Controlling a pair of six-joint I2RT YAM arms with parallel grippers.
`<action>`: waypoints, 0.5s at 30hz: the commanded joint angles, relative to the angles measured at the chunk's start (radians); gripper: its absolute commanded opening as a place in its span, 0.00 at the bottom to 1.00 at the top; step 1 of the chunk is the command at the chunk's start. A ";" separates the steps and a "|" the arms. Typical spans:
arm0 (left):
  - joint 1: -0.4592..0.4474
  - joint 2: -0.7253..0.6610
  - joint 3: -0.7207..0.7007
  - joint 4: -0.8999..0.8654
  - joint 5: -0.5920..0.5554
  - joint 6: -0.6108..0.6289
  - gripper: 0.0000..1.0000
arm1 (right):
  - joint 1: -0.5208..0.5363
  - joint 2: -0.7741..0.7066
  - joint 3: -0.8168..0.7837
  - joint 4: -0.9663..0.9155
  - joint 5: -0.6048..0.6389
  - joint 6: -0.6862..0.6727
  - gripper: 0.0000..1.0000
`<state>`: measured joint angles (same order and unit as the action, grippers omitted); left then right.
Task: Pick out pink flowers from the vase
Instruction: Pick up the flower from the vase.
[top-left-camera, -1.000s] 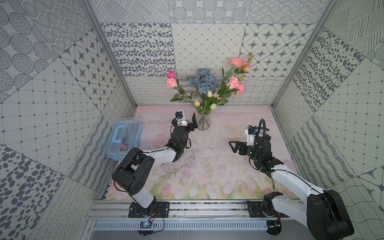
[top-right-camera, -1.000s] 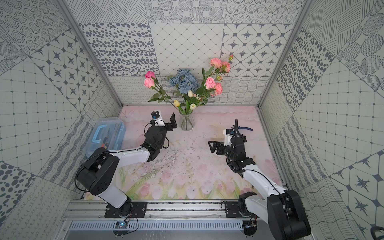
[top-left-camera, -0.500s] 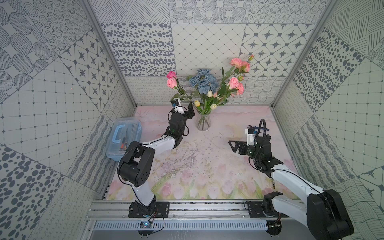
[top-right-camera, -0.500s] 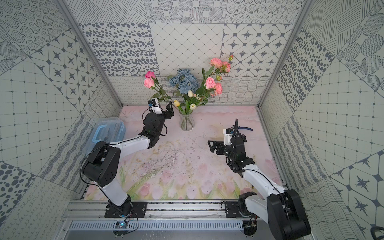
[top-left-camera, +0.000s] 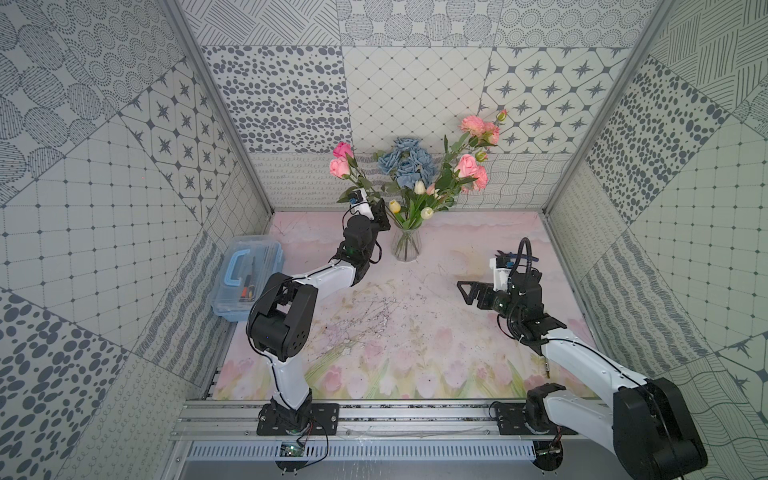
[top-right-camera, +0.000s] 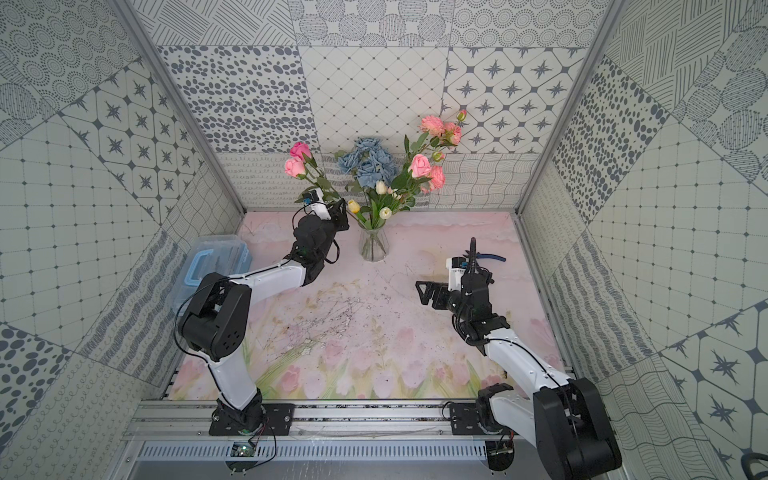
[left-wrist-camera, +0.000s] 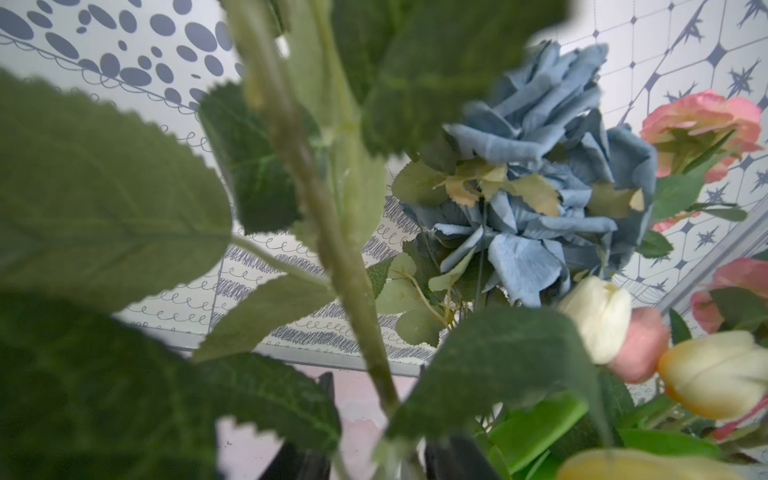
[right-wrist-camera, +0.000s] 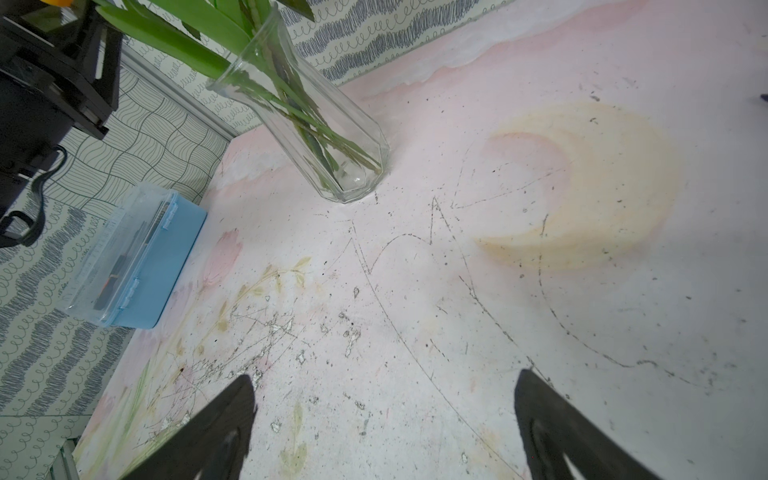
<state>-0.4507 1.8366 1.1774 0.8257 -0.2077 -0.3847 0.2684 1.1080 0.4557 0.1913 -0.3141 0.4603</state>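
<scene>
We find all pink flowers (top-left-camera: 340, 167) in vase (top-left-camera: 406, 249), none removed; left gripper (top-left-camera: 379, 206) straddles rose stem (left-wrist-camera: 332, 232), clamping undeterminable; right gripper (top-left-camera: 463, 293) spread wide, empty.

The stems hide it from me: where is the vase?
In both top views the vase stands near the back edge of the table, about midway across, just right of the left gripper.

No readable text, no labels or brands, no numbers or signs in any view
</scene>
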 joint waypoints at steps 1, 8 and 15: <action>0.004 -0.006 0.007 0.001 0.055 -0.058 0.27 | 0.005 0.005 -0.002 0.035 0.000 -0.013 0.98; 0.003 -0.025 0.001 -0.004 0.066 -0.051 0.09 | 0.005 -0.003 0.007 0.021 -0.002 -0.014 0.98; 0.003 -0.063 0.037 -0.066 0.062 0.005 0.00 | 0.005 -0.029 0.012 0.005 0.013 -0.014 0.98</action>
<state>-0.4515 1.8061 1.1851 0.7948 -0.1459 -0.4324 0.2684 1.1042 0.4557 0.1768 -0.3126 0.4603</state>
